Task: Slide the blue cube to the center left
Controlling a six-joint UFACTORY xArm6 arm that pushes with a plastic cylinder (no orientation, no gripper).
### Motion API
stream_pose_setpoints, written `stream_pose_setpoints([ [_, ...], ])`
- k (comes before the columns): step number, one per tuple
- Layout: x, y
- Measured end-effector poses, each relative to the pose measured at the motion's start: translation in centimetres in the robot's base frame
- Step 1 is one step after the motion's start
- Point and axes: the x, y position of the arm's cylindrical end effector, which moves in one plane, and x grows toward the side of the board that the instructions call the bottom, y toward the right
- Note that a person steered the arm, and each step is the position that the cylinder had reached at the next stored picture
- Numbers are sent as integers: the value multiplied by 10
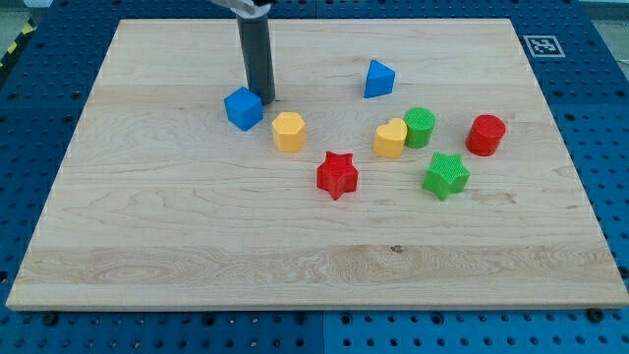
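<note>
The blue cube (244,108) sits on the wooden board (197,236), left of centre toward the view's top. My dark rod comes down from the view's top and my tip (261,97) stands right at the cube's upper right edge, touching it or nearly so.
A yellow hexagonal block (289,131) lies just right of the cube. A red star (337,174), a yellow heart (390,139), a green cylinder (420,127), a green star (446,175), a red cylinder (486,135) and a blue triangular block (378,79) lie further right.
</note>
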Motion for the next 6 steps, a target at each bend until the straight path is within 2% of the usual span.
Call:
stream_pose_setpoints([
  [2, 20, -4],
  [4, 24, -70],
  [6, 54, -87],
])
